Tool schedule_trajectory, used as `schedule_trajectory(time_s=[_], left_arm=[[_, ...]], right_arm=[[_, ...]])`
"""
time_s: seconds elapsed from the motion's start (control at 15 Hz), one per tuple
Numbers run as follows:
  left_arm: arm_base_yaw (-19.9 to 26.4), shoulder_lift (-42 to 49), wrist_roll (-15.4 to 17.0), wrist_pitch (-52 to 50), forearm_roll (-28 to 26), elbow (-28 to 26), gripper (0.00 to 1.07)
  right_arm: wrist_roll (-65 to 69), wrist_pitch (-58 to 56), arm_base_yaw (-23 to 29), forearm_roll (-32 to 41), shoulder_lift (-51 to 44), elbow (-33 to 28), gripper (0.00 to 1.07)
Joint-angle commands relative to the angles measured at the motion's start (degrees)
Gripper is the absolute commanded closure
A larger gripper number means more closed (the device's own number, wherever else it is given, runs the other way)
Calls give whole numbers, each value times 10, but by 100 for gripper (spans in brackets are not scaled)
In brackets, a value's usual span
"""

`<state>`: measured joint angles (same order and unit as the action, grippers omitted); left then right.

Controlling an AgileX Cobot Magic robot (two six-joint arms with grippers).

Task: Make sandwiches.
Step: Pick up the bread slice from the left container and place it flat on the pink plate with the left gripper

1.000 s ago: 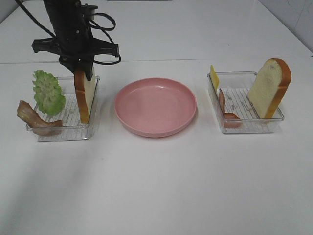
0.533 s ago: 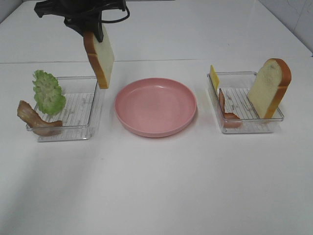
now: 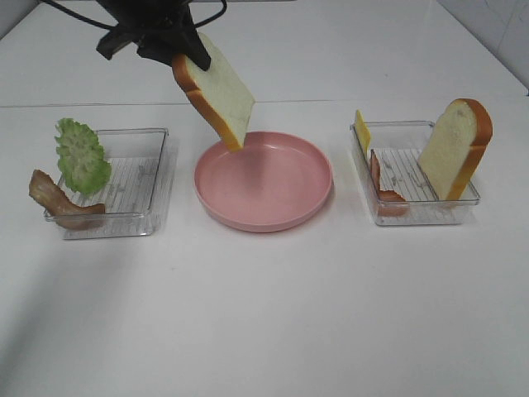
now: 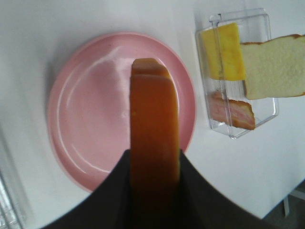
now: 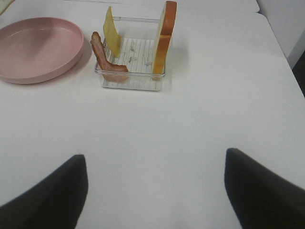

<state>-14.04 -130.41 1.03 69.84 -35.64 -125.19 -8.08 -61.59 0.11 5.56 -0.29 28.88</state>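
Well, left pincer (image 3: 172, 48): closed down on the top end of a bread slice, one finger on each broad face, up in the air toward the worktop's far edge.
Held bread slice (image 3: 219, 95): hangs tilted from that pincer, crust edge facing down and left, pale face up; its low corner is over the far left part of the pink plate's rim. From where I stand I can't tell whether it touches.
Pink plate (image 3: 273, 186): sits in the middle of the worktop (image 3: 289, 314), between the two trays, with nothing lying in it.
Left tray (image 3: 136, 186): clear plastic, toward the worktop's left edge, just beside the plate.
Lettuce (image 3: 81, 157): stands ruffled and upright at that tray's left wall.
Bacon strip (image 3: 62, 203): draped over the left tray's near left corner, one end poking outside.
Right tray (image 3: 413, 211): clear plastic, toward the worktop's right edge, near the plate but apart from it.
Cheese (image 3: 362, 132): upright at the right tray's far left corner.
Second bacon strip (image 3: 382, 184): leans along the same tray's left wall, just beside the cheese.
Second bread slice (image 3: 456, 149): stands on edge at the right tray's right end, leaning a little.
Right pincer (image 5: 155, 188): fingers spread wide with nothing between them, over bare worktop nearer the near edge than the right tray.
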Motion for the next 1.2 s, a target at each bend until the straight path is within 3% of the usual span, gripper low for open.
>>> schedule_trajectory(time_s=[0.07,0.4,0.53,0.8,1.0,1.07,1.2], left_arm=[[1,-60,-38,13,-98,-3,107],[1,-149,-55,-5,-221,-3,107],[-2,-164,-55,-5,-240,-3,107],[-9,-176,-66,-50,-237,-3,107],[-18,-176,-53,-62,-234,-3,105],[-22,-176,-52,-64,-232,-3,99],[-22,-176,-52,-64,-218,-3,76]], right_arm=[[-7,6,-5,-2,-9,1,32],[-7,6,-5,-2,-9,1,32],[-7,6,-5,-2,-9,1,32],[-7,6,-5,-2,-9,1,32],[-7,6,-5,-2,-9,1,32],[-7,6,-5,-2,-9,1,32],[-7,6,-5,-2,-9,1,32]])
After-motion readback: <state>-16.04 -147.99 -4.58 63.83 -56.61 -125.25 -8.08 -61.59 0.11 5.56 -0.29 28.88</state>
